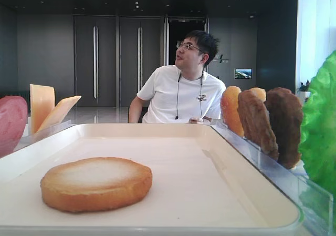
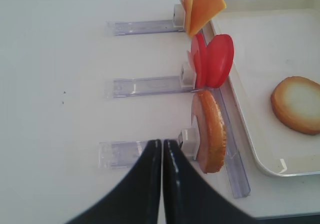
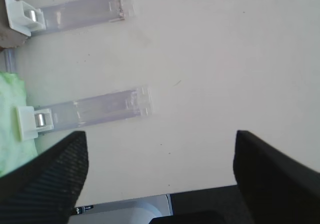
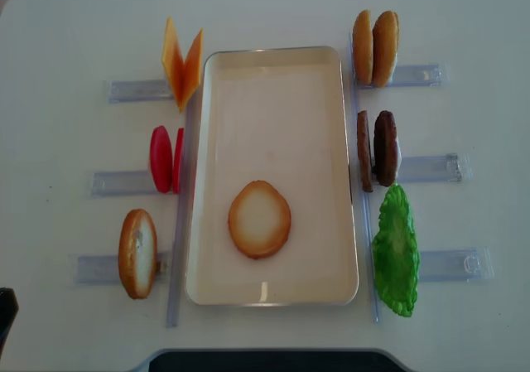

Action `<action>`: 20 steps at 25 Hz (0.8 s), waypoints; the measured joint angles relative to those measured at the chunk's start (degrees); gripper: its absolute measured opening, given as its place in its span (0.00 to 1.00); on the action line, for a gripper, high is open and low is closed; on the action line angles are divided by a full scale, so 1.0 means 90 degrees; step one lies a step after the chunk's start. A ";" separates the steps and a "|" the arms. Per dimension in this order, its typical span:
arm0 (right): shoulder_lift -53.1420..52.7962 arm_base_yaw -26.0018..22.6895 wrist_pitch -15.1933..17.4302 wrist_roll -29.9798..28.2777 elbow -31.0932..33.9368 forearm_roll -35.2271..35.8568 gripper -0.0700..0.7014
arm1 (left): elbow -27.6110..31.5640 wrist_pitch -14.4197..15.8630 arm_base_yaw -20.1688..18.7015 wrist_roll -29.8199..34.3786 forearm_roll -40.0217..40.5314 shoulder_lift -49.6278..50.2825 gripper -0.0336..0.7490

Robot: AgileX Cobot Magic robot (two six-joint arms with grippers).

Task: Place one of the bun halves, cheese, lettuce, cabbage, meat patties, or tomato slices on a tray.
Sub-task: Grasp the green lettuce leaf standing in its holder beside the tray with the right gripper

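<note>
A bun half (image 4: pixel 259 219) lies flat, pale face up, on the cream tray (image 4: pixel 273 115), also seen low and close (image 1: pixel 96 184). Left of the tray, cheese (image 4: pixel 181 63), tomato slices (image 4: pixel 164 158) and another bun half (image 4: pixel 137 253) stand in racks. On the right stand two more bun halves (image 4: pixel 374 47), meat patties (image 4: pixel 377 148) and lettuce (image 4: pixel 395 252). My left gripper (image 2: pixel 162 143) is shut and empty, just left of the upright bun half (image 2: pixel 212 130). My right gripper (image 3: pixel 160 134) is open over bare table, right of the lettuce (image 3: pixel 12 114).
Clear plastic racks (image 4: pixel 124 90) stretch outward from both long sides of the tray, and two (image 3: pixel 95 109) lie ahead of the right gripper. A person (image 1: pixel 184 89) sits behind the far end of the table. The table's front edge (image 4: pixel 265 357) is close to the tray.
</note>
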 joint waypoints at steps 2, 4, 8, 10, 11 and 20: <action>0.0006 0.0000 0.0000 -0.0038 0.0000 0.0000 0.86 | 0.0000 0.0000 0.0000 0.0000 0.0000 0.0000 0.04; 0.0005 0.0042 0.0000 -0.0090 0.0000 -0.0007 0.86 | 0.0000 0.0000 0.0000 0.0000 0.0000 0.0000 0.04; 0.0155 0.0203 0.0007 -0.0168 0.0000 -0.0069 0.86 | 0.0000 0.0000 0.0000 0.0000 0.0000 0.0000 0.04; 0.0337 0.0204 0.0007 -0.0168 0.0000 -0.0054 0.86 | 0.0000 0.0000 0.0000 0.0000 0.0000 0.0000 0.04; 0.0456 0.0204 0.0007 -0.0168 0.0000 -0.0040 0.86 | 0.0000 0.0000 0.0000 0.0000 0.0000 0.0000 0.04; 0.1075 0.0204 0.0001 0.0264 0.0000 0.0002 0.86 | 0.0000 0.0000 0.0000 0.0000 0.0000 0.0000 0.04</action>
